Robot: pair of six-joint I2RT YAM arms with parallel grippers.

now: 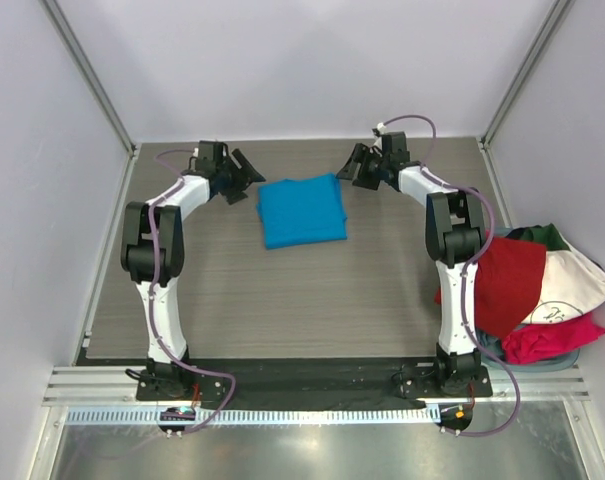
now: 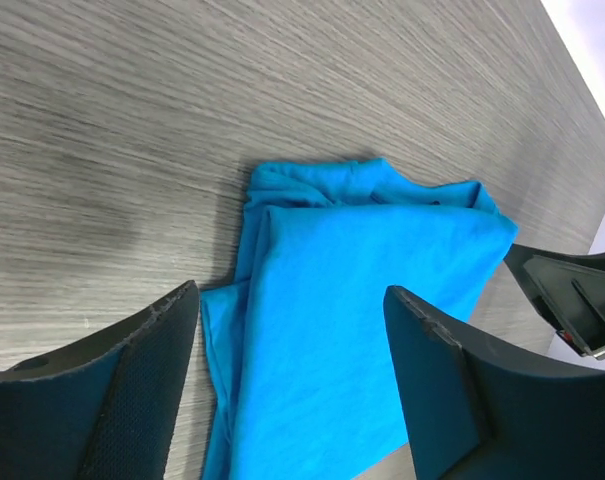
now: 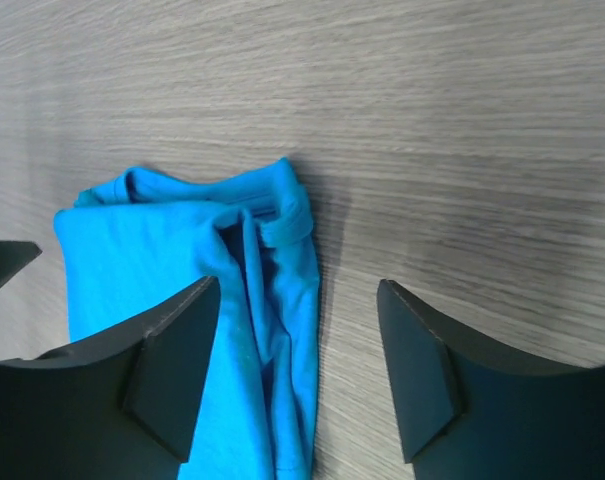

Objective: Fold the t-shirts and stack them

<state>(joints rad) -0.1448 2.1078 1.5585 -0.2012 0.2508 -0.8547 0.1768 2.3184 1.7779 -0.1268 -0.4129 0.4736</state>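
Your table (image 1: 312, 300) has a loose pile at its right edge, beside the right arm's base: a red shirt (image 1: 507, 280), a white shirt (image 1: 572, 285), a pink shirt (image 1: 547, 338) and a green shirt (image 1: 550, 236). The blue shirt (image 1: 302, 210) lies folded into a rectangle at the far middle, well apart from the pile. Your left end effector (image 1: 244, 172) sits just left of it and your right end effector (image 1: 350, 165) just right. Both have their jaws spread wide and hold nothing.

surface: grey wood-grain table (image 1: 312, 290) | on it: folded blue t-shirt (image 1: 301, 210), far centre
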